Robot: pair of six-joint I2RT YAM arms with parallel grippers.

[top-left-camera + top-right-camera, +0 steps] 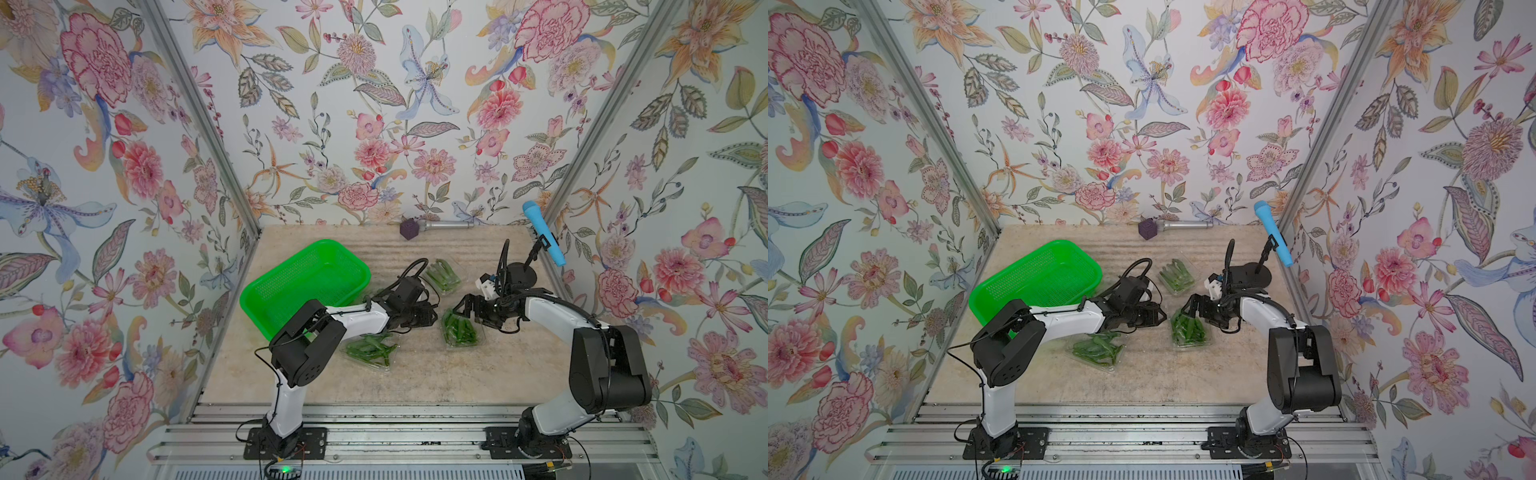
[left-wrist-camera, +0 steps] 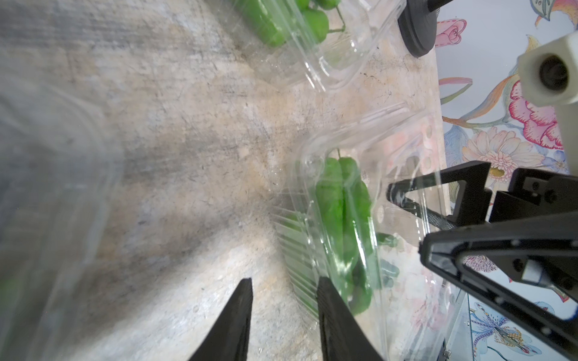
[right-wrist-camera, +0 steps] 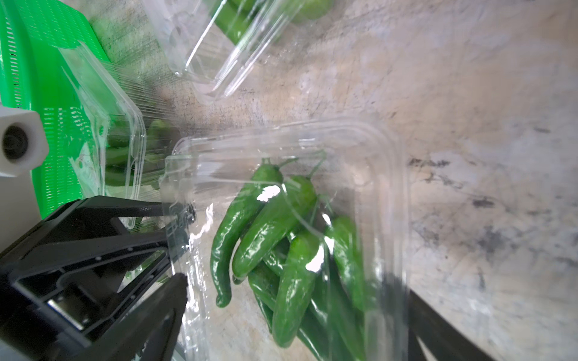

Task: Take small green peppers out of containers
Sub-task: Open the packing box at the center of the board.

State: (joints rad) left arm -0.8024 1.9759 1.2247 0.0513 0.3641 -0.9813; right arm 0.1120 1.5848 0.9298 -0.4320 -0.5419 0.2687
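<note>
A clear container (image 1: 461, 332) (image 1: 1187, 332) (image 3: 344, 137) full of small green peppers (image 3: 275, 225) (image 2: 337, 203) lies at mid-table. My right gripper (image 1: 462, 311) (image 1: 1188, 311) (image 3: 291, 281) is open wide, one finger on each side of this container. My left gripper (image 1: 432, 318) (image 1: 1158, 316) (image 2: 285, 281) is partly open with bare table and the container's edge between its fingers. One left finger (image 2: 331, 312) rests against the container's ribbed edge. More filled containers lie further back (image 1: 444, 275) (image 1: 1177, 276) and at the front (image 1: 371, 351) (image 1: 1096, 351). Another (image 3: 109, 125) sits by the basket.
A bright green perforated basket (image 1: 303, 286) (image 1: 1034, 282) stands at the left, behind my left arm. A purple cube (image 1: 408, 228) and a silver microphone (image 1: 449, 225) lie at the back wall. A blue microphone (image 1: 544, 237) on a black stand (image 1: 521, 274) is at the back right.
</note>
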